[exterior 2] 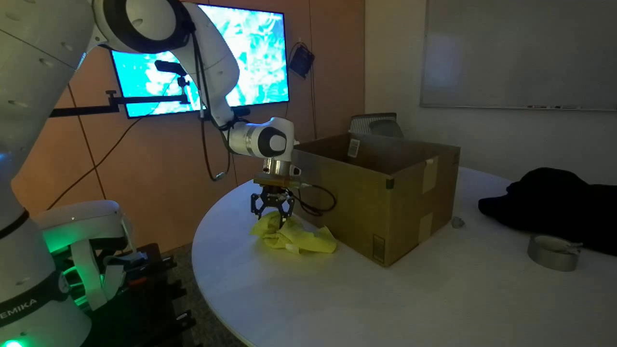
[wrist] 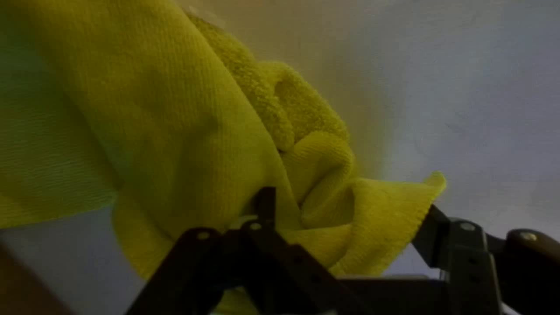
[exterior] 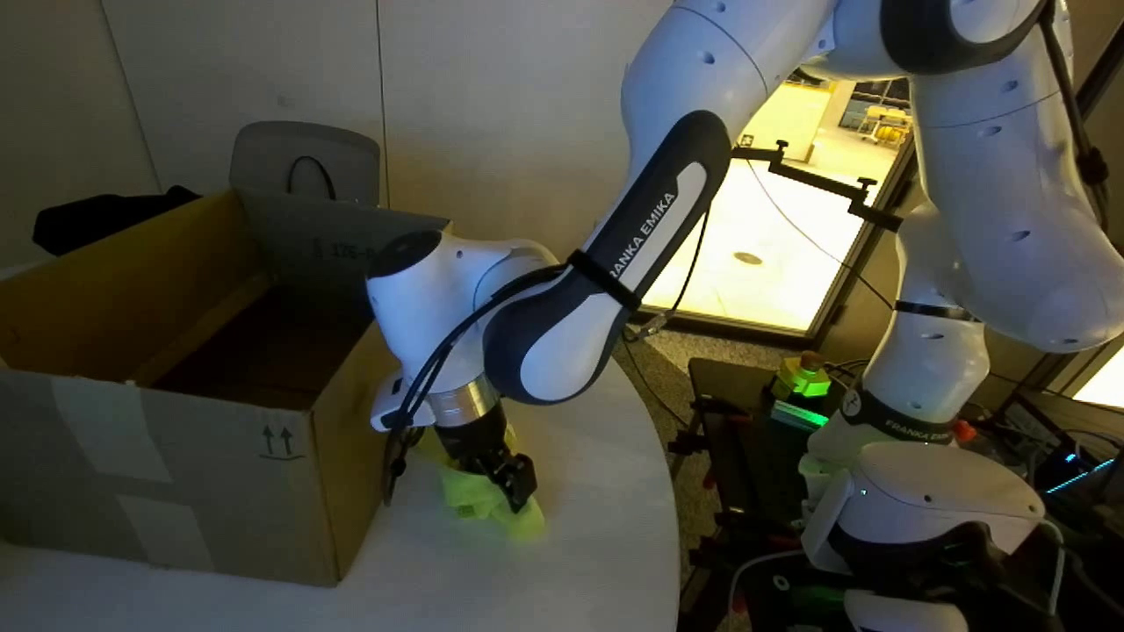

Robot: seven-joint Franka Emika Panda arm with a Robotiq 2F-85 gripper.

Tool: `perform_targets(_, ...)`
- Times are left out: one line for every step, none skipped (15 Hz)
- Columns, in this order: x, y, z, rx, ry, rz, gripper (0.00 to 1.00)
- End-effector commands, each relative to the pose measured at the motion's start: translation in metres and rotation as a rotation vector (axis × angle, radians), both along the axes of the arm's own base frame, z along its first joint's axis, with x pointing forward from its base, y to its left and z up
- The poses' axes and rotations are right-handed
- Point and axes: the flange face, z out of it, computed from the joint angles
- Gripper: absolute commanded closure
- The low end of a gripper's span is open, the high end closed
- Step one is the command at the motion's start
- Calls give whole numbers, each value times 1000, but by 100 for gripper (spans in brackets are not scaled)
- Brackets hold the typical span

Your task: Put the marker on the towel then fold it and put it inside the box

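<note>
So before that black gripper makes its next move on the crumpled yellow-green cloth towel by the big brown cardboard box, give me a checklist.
1. Black two-finger gripper open: ok, its jaws stand apart.
2. Yellow-green cloth towel between the jaws: ok, part of it shows there in the wrist view.
3. Towel neatly folded: not ok, it lies loosely bunched on the white table.
4. Marker inside the towel: cannot tell, none can be made out on the cloth.
5. Brown cardboard box open on top: ok, its inside shows in both exterior views.
</note>
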Motion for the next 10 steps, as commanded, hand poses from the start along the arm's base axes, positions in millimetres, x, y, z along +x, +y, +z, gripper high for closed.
perform_targets(-16,-18,33,68,-82,-25,0)
perform_targets(-19,-23,39,87,-105,-39,0)
perform_targets(-22,-29,47,106,-134,-62,0)
perform_targets(-25,-34,53,125,-154,-72,0)
perform_targets(-28,-41,60,152,-176,-97,0)
perform_targets(-30,-46,65,171,-200,-128,0)
perform_targets(-32,-52,69,189,-216,-177,0)
perform_targets(-32,-58,71,208,-221,-233,0)
perform_targets(-32,-62,72,213,-226,-306,0)
perform_targets(-30,-67,70,209,-221,-374,0)
